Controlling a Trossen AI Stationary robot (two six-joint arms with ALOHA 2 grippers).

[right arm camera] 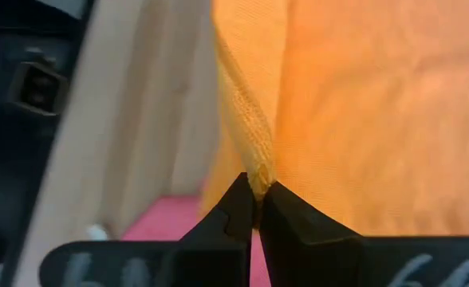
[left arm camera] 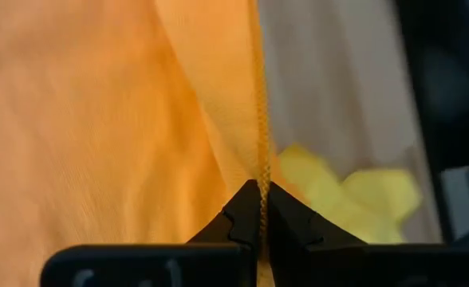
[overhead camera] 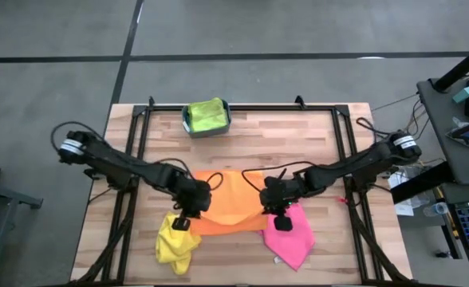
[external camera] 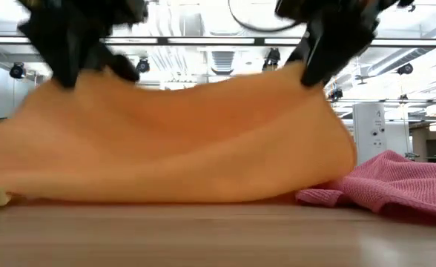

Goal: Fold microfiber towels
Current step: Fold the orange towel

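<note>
Orange towel (external camera: 173,141): I see it held up by two corners, sagging in the middle, bottom edge on the table (external camera: 218,237).
Left gripper (external camera: 73,44): pinching one corner.
Right gripper (external camera: 318,55): pinching the other.
Pink towel (external camera: 385,185): lying beside it.

Orange towel (overhead camera: 230,203): centre of table, toward 6 o'clock. Its two near corners are lifted and its edge is slack, the middle sags, and the rest drapes down to the wood. Soft knit with a stitched hem.

Yellow towel (overhead camera: 177,245): crumpled heap at 7 o'clock of the orange, touching it.

Pink towel (overhead camera: 291,235): loose and wrinkled, at 5 o'clock of the orange.

Lime green towel (overhead camera: 206,115): bunched up at the 12 o'clock edge.
</note>
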